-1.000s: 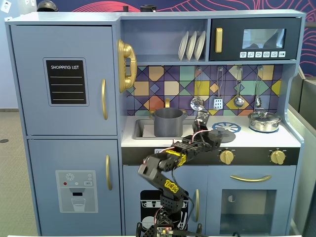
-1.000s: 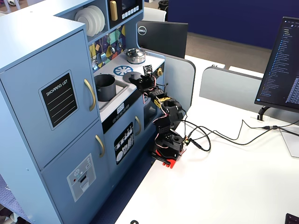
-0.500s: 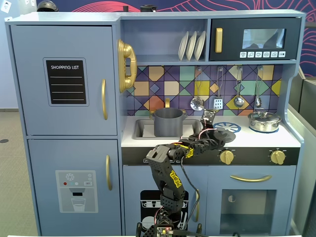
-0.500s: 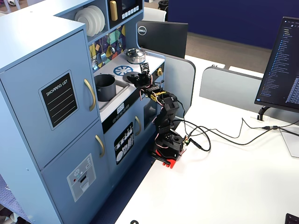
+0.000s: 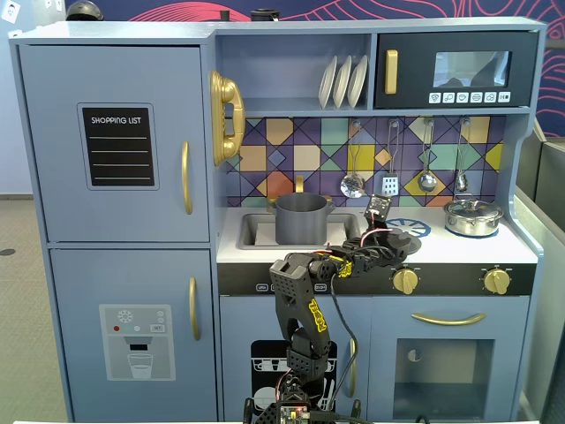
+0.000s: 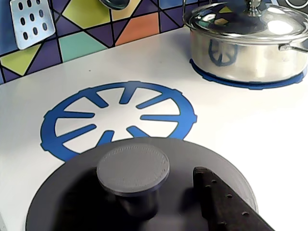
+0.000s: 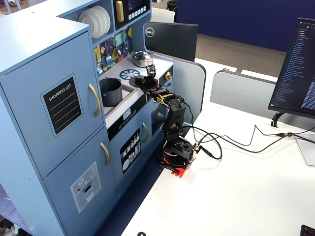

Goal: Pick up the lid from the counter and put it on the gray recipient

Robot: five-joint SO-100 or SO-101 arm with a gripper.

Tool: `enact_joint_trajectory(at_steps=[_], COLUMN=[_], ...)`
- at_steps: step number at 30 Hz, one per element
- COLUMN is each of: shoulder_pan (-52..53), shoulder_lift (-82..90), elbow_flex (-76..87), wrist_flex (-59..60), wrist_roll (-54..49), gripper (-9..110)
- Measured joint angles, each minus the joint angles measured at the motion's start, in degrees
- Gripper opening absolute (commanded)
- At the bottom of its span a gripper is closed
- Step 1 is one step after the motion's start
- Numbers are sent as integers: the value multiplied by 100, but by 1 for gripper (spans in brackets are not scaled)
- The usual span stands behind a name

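Lid (image 6: 144,187) directly beneath jaws (image 6: 192,202)

Two pots (image 5: 301,217) (image 5: 473,216), three plates (image 5: 342,81)

Blue toy kitchen (image 5: 115,141): white counter (image 5: 521,252) with sink at its left end, printed blue burner ring (image 6: 120,115) mid-counter, silver pot (image 5: 473,216) at the right back corner. Mosaic backsplash (image 5: 291,150) along the back edge, utensils hanging. Kitchen stands beside a white desk (image 7: 236,196) with a monitor (image 7: 295,69). Bright, even light.
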Motion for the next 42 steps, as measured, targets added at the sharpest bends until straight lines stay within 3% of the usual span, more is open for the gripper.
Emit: enact_joint_trajectory(at_steps=[18,25,33,42], shoulder_pan=[-457,-729,-1872,-2646], shoulder_lift=[114,703,1564,1714], elbow_flex=[-536,-1389,-1556,-1468], wrist_flex=[-18,677,1749,1890], wrist_roll=[88,88,141,141], gripper=[0,0,0,0])
